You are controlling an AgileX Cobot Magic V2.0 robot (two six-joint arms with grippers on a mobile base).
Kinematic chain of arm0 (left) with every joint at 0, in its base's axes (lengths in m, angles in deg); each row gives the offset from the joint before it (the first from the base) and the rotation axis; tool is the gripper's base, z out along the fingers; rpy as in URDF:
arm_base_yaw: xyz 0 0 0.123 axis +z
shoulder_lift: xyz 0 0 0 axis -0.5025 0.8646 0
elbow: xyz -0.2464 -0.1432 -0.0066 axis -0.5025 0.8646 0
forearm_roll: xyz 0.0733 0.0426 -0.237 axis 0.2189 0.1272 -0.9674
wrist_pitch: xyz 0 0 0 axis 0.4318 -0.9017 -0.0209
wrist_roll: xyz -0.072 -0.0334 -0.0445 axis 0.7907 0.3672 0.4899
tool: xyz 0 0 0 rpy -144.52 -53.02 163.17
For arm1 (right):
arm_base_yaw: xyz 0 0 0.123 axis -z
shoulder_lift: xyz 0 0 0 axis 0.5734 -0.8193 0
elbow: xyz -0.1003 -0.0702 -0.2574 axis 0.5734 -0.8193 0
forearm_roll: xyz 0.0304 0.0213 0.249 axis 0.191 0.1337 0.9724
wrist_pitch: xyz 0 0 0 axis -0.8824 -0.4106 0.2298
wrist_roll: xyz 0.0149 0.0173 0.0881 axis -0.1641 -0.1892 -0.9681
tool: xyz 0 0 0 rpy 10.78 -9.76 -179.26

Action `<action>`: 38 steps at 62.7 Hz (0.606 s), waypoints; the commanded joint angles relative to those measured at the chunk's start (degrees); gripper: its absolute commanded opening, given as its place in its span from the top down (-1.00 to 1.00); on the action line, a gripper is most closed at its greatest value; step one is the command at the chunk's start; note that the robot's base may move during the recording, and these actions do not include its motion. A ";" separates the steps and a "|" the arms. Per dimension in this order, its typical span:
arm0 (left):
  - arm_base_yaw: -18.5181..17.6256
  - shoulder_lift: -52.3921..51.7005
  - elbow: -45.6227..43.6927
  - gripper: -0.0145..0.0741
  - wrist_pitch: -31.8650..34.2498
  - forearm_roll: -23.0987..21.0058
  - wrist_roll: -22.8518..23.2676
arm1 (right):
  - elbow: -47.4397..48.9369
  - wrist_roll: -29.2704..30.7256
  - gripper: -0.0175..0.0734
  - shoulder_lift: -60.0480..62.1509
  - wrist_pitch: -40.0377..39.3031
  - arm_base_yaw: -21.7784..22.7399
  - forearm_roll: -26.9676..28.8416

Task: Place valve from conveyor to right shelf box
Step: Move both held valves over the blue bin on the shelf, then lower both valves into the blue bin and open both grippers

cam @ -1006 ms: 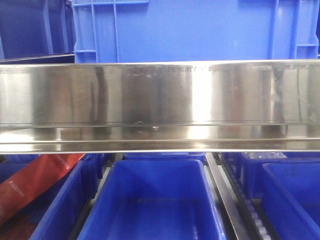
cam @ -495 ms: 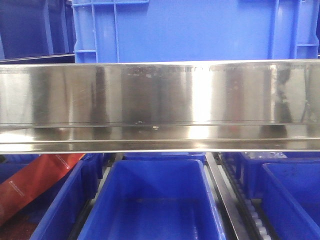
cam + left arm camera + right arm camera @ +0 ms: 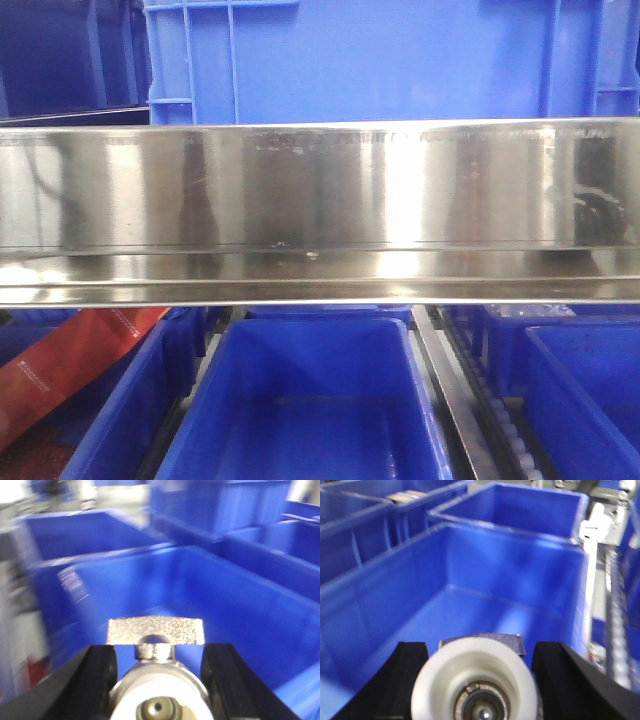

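Only the front view shows the broad brushed-steel shelf beam (image 3: 320,210) across mid-frame. A deep blue plastic box (image 3: 225,595) fills the left wrist view, and another blue box (image 3: 485,570) fills the right. Low at centre of these views, the left tool (image 3: 160,650) pinches a white-capped metal valve (image 3: 157,690), and the right tool (image 3: 482,647) clamps a second white-capped valve (image 3: 475,680).

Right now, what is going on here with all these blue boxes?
A two-armed robot is bringing valves to shelf boxes. The left arm's jaws are shut on the left valve, with a blue box open just ahead; that view is blurred. The right arm's jaws grip the right valve above a second blue box, whose visible floor is bare. Neither valve is released yet. The front view shows a steel rail, but no arm.
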 commanded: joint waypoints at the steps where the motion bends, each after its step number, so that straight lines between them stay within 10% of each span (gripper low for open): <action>1: -4.16 4.34 -4.12 0.92 6.63 -0.40 -0.34 | 4.30 0.46 0.97 -2.90 -4.72 -0.25 1.83; 38: -12.67 27.40 -12.50 0.92 13.37 -1.38 9.21 | 7.42 0.46 0.97 -18.21 -7.36 -0.25 3.92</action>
